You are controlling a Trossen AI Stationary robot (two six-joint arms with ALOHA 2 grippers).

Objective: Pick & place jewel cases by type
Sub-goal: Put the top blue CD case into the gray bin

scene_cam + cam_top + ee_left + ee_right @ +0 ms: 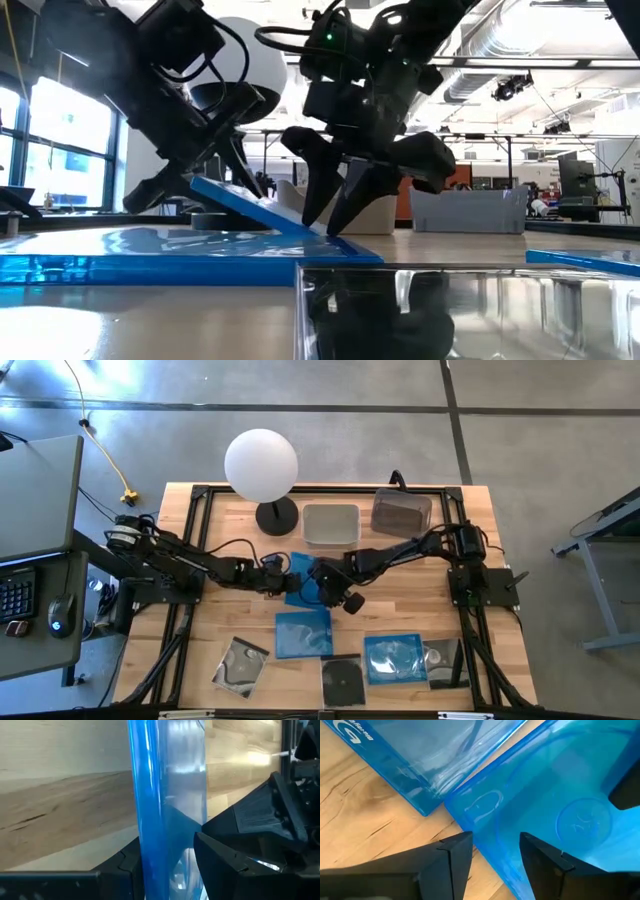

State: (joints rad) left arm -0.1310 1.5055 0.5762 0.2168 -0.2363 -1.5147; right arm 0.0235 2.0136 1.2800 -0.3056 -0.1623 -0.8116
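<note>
A translucent blue jewel case stands tilted near the table's middle, between my two grippers. My left gripper reaches in from the left and is shut on the case's raised edge. My right gripper comes from the right, slanting down, and is open. Its fingers straddle the case's low edge, one over the bare wood and one over the case's face. A second blue case lies flat just nearer, and a third lies at the near right. My left gripper pinches the blue case's raised left edge between its two fingers, one on each flat face. The fingers come from the table's left, slanting a little downward. The case is tilted: this edge is lifted and the opposite edge rests on the table. My right gripper's fingers are at the low edge, but I cannot tell whether they touch it.
Clear jewel cases with dark insides lie along the near edge. Two tubs, one clear and one dark, stand at the far side. Left of them is a lamp with a white globe.
</note>
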